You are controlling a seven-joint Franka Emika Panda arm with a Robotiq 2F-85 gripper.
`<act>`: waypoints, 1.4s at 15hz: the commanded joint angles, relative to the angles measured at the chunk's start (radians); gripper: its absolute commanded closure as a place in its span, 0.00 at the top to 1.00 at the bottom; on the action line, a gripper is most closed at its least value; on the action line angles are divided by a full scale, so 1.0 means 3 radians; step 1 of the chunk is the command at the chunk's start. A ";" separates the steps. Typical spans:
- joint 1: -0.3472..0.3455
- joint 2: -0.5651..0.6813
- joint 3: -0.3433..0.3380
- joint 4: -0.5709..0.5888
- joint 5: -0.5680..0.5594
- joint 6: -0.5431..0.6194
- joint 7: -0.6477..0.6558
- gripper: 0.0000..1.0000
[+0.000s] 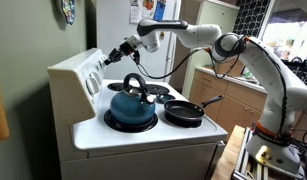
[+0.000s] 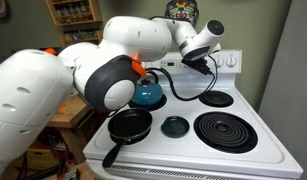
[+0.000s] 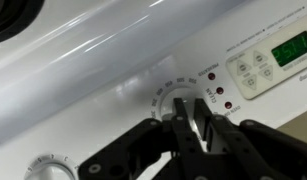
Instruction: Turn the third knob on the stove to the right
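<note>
The white stove (image 1: 143,135) with black burners shows in both exterior views (image 2: 183,150). Its raised back panel (image 1: 78,75) bears a row of knobs. My gripper (image 1: 115,56) reaches to that panel, also in an exterior view (image 2: 205,57). In the wrist view my gripper (image 3: 190,104) has its two black fingers closed on either side of a white dial knob (image 3: 180,100), which is ringed by temperature numbers and the word CLEAN. The fingers hide most of the knob.
A blue kettle (image 1: 131,105) stands on one burner and a black frying pan (image 1: 185,112) on another. A green digital clock with buttons (image 3: 278,55) sits beside the knob. Another knob (image 3: 48,168) shows at the wrist view's lower left. Wooden cabinets (image 1: 213,85) stand behind.
</note>
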 commanded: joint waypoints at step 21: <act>-0.0033 0.0066 0.0122 0.0059 0.0596 0.0162 0.1055 0.04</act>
